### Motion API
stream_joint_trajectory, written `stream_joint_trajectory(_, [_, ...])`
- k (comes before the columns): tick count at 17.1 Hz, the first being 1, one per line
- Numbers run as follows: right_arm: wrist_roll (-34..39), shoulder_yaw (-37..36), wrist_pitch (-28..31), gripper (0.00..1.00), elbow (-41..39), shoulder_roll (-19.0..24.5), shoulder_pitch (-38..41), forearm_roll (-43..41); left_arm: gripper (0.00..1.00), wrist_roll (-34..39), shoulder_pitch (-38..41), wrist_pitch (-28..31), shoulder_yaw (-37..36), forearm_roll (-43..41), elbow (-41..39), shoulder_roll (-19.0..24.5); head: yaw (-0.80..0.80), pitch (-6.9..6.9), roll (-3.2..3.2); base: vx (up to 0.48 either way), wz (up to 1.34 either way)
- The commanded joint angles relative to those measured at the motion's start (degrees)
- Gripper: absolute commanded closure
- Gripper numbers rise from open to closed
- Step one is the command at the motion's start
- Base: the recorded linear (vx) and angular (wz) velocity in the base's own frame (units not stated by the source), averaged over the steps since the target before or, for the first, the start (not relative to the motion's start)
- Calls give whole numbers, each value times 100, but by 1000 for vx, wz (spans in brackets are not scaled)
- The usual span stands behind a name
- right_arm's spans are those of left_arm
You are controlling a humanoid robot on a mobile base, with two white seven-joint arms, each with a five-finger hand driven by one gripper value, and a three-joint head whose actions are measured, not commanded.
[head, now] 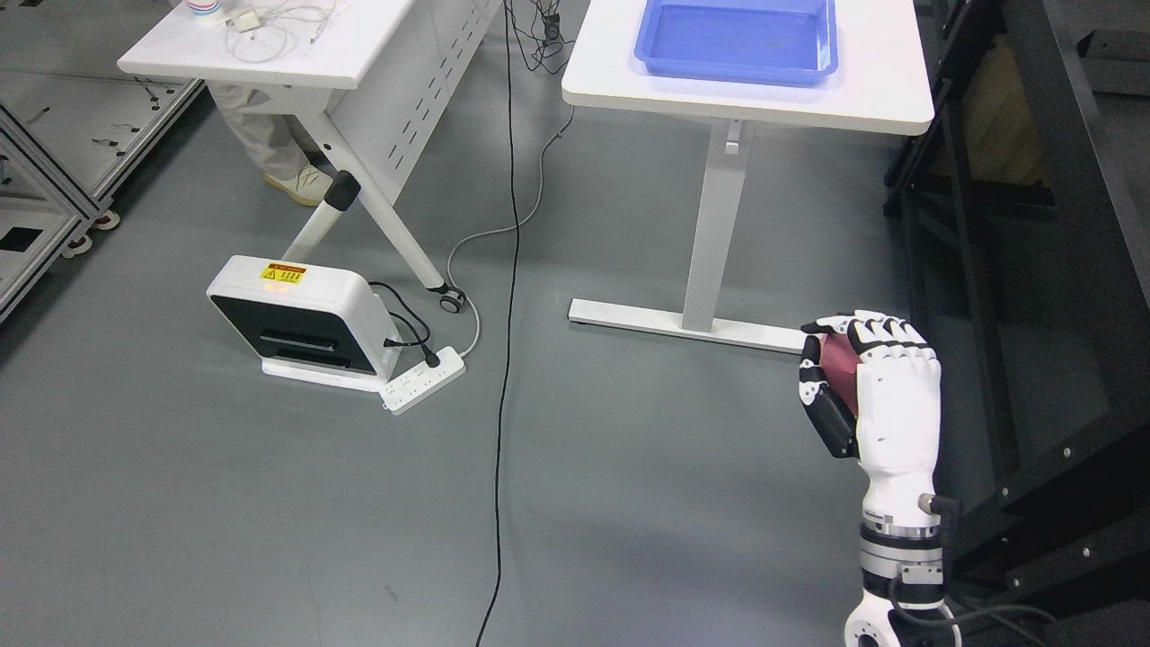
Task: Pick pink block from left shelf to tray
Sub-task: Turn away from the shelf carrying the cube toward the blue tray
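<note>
Right hand [870, 382] raised over grey floor [629, 467] at lower right, fingers [885, 332] clenched around pink block [840, 359]. Blue tray [738, 40] lying apart, on middle part of right white table [746, 90]. White device [301, 314] and power strip [422, 380] on floor at left.

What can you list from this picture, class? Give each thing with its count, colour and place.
Plastic tray: one, blue, on the right white table, top of view.
Tables: two, white, top left and top right.
Box-shaped device with yellow warning label: one, white and black, on the grey floor, left.
Power strip: one, white, beside the device.
Long cable: one, black, running down the floor.
Person's leg and shoe: under the left table.
Pink block: one, inside the right hand.
Right hand: one, white and black, lower right.
</note>
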Motion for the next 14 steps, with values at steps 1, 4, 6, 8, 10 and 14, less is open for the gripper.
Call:
stream_joint_trajectory(1, [8, 8, 2, 98, 0, -100, -5, 0, 0, 2, -132, 0, 0, -9, -100, 100, 0, 0, 0, 340, -2])
stream_joint_trajectory(4, [17, -1, 10, 98, 0, -100, -5, 0, 0, 2, -132, 0, 0, -9, -100, 100, 0, 1, 0, 368, -1])
stream_joint_trajectory(6, [17, -1, 10, 98, 9, -100, -5, 0, 0, 2, -132, 0, 0, -9, -100, 100, 0, 1, 0, 377, -3])
stream_joint_trajectory(8, [26, -1, 2, 98, 9, -100, -14, 0, 0, 2, -132, 0, 0, -9, -100, 100, 0, 1, 0, 348, 0])
stream_joint_trajectory(10, [35, -1, 10, 98, 9, -100, -14, 0, 0, 2, -132, 0, 0, -9, -100, 100, 0, 1, 0, 370, 6])
stream_joint_trajectory(14, [43, 8, 2, 98, 9, -100, -14, 0, 0, 2, -132, 0, 0, -9, -100, 100, 0, 1, 0, 362, 13])
